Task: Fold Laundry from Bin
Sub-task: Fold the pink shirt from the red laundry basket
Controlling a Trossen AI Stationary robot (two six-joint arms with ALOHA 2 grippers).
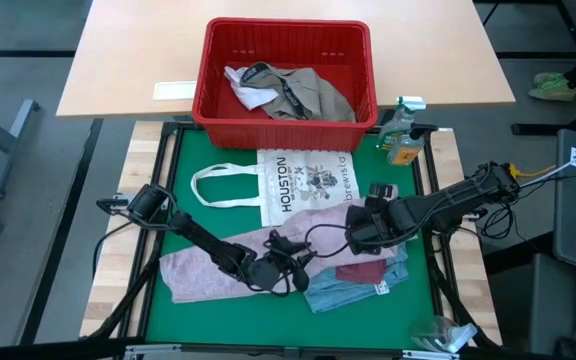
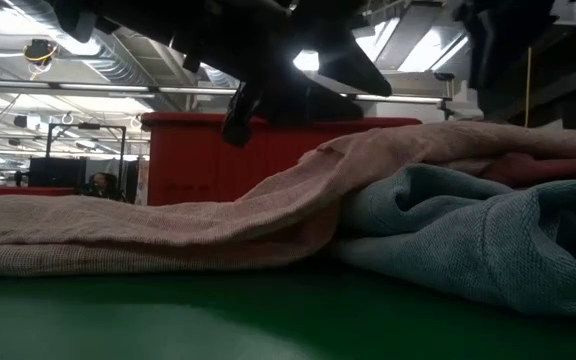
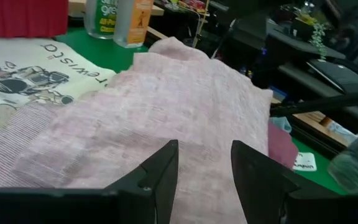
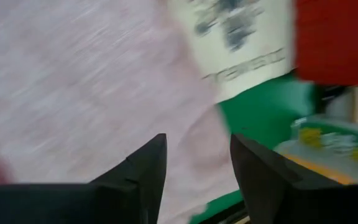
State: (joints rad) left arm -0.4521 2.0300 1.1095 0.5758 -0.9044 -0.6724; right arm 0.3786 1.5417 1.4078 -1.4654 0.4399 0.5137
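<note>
Left gripper (image 1: 290, 268) sits lower centre of the high view over the pale pink garment (image 1: 218, 268), fingers apart, nothing held; its wrist view shows the gap over pink cloth. Right gripper (image 1: 356, 238) is just right of centre above the same garment's far edge, fingers also apart and empty. Pink piece lies spread on the green mat (image 1: 183, 160), overlapping a light blue piece (image 1: 343, 292) and a maroon one (image 1: 366, 270) at lower right of the desk. White HOUSTON tote (image 1: 303, 183) lies flat mid-frame. Red bin (image 1: 286, 70) at top centre holds a white (image 1: 246, 88) and a khaki-grey piece (image 1: 313, 95). Judgement: early to mid task; pink looks flattened, not neatly folded, blue and maroon look bunched, bin not emptied.
</note>
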